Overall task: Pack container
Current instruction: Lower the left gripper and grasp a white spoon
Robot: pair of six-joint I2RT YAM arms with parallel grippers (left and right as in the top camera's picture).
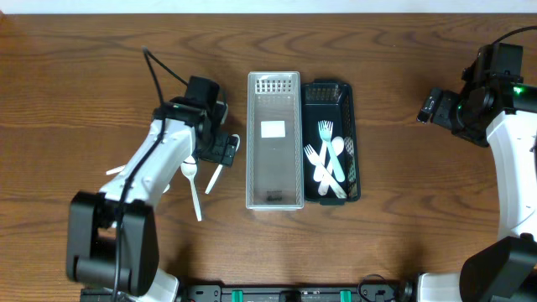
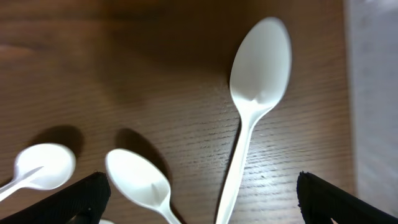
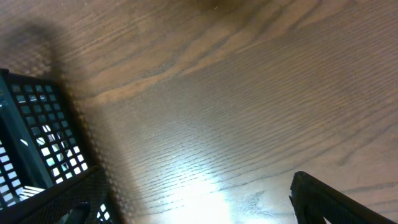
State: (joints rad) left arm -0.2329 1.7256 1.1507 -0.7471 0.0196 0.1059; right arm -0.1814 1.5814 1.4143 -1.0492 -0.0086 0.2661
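A clear grey bin [image 1: 274, 200] stands mid-table with a dark mesh bin [image 1: 353, 134] beside it on the right, holding several white forks and a spoon [image 1: 329, 159]. My left gripper [image 1: 225, 149] is open and low over white spoons on the wood left of the clear bin. In the left wrist view my jaws [image 2: 202, 196] straddle the handle of one spoon [image 2: 261, 62]. A second spoon [image 2: 140, 183] and a third [image 2: 43, 165] lie to its left. My right gripper [image 1: 430, 107] is open and empty, right of the dark bin.
Loose spoons [image 1: 192, 180] and another white utensil [image 1: 114, 171] lie on the wood near the left arm. The clear bin's wall [image 2: 373, 93] is at the right edge of the left wrist view. The dark bin's mesh corner [image 3: 31, 137] shows at the left of the right wrist view.
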